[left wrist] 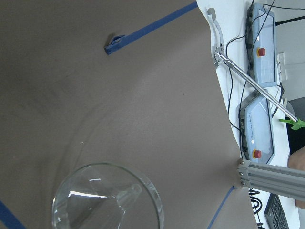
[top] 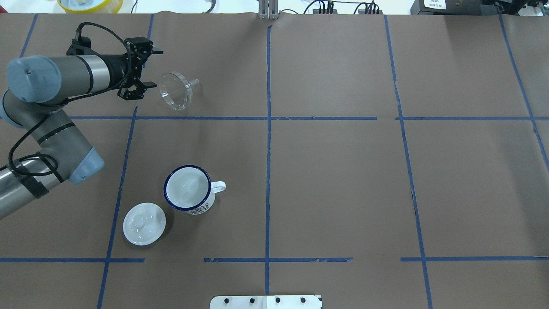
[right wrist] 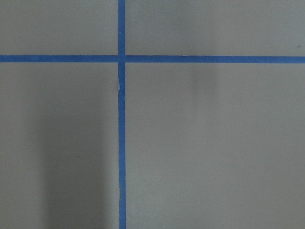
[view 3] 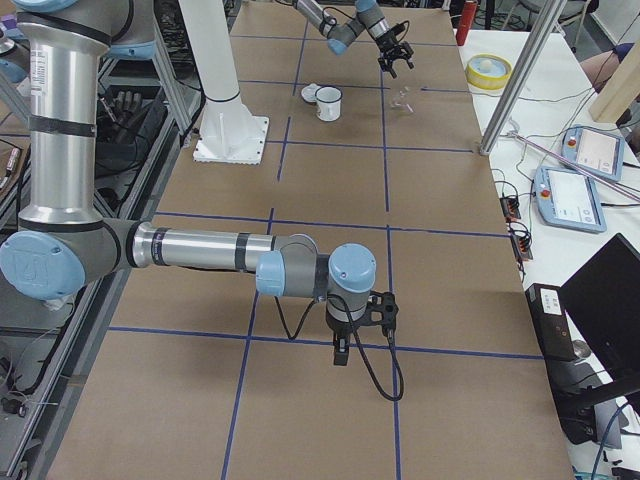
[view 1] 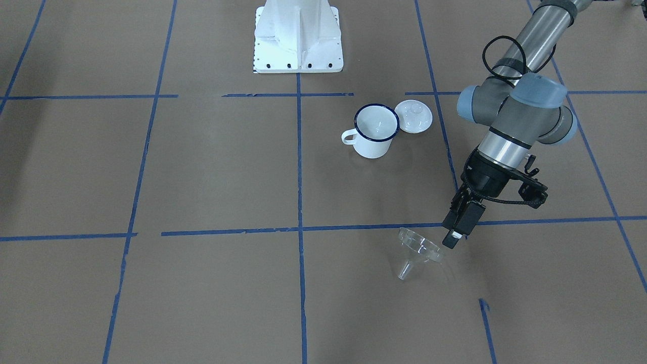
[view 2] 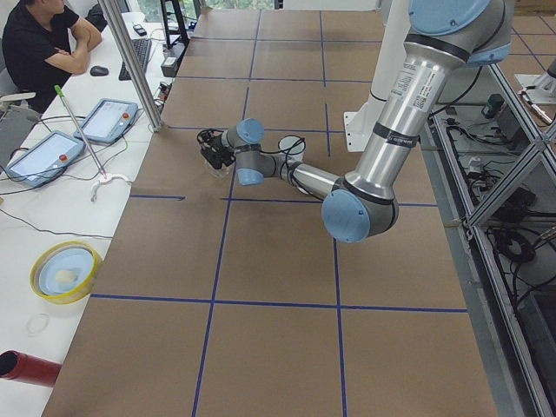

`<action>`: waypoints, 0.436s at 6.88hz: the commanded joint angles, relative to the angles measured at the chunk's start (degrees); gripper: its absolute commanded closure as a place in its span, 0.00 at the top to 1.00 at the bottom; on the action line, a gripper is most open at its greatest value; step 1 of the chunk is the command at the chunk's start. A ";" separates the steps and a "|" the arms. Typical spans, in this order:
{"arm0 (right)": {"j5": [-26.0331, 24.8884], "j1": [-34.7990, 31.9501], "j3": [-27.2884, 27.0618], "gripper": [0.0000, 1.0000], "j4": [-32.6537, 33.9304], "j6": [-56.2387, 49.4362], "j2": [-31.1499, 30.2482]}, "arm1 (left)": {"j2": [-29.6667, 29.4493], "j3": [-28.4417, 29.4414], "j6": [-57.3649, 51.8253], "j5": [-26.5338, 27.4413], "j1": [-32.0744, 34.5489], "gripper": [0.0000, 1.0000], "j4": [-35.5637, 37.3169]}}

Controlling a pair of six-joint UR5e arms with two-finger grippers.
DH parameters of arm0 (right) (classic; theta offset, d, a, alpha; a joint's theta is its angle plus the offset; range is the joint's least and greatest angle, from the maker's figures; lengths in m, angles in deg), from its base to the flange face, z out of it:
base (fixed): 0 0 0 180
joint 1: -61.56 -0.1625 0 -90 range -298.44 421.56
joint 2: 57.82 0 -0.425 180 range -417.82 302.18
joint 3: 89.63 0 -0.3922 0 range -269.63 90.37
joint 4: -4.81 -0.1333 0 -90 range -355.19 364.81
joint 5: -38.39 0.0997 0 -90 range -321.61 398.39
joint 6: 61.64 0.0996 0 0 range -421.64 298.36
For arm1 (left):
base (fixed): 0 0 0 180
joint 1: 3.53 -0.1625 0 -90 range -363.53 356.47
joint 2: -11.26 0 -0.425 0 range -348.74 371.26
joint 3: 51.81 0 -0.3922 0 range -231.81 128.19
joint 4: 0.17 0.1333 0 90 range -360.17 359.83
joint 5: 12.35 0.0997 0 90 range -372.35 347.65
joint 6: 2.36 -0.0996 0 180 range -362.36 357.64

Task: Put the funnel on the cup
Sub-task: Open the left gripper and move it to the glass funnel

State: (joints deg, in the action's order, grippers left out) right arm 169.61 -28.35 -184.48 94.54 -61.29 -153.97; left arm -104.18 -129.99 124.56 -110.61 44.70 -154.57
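Observation:
The clear funnel (top: pixel 176 91) lies on its side on the brown table, spout pointing away from my left gripper; it also shows in the front view (view 1: pixel 418 250) and at the bottom of the left wrist view (left wrist: pixel 107 200). My left gripper (top: pixel 151 68) is open and empty, close beside the funnel's wide rim, with the funnel outside the jaws. It also shows in the front view (view 1: pixel 455 232). The white cup (top: pixel 188 194) with a dark blue rim stands upright, nearer the robot's base (view 1: pixel 376 130). My right gripper (view 3: pixel 340 352) hangs over bare table; it is open.
A round white knobbed lid (top: pixel 144 223) lies next to the cup on its left side (view 1: pixel 413 116). Blue tape lines divide the table. The robot's white base (view 1: pixel 298 35) stands at the table's near edge. Operator desks with tablets lie beyond the far edge (left wrist: pixel 259 43).

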 commanded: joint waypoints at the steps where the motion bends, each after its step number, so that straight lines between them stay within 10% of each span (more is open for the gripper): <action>1: 0.00 0.00 -0.08 1.00 0.00 0.00 0.00 | -1.63 2.59 0.17 1.75 -1.81 0.92 -0.46; 3: 0.00 0.00 -0.08 1.00 0.00 0.00 0.00 | -2.42 4.87 4.03 4.64 -3.14 0.81 -2.64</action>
State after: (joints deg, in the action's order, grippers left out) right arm 169.61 -28.35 -184.54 94.55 -61.29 -153.97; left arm -106.15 -126.41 126.86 -107.48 42.35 -155.91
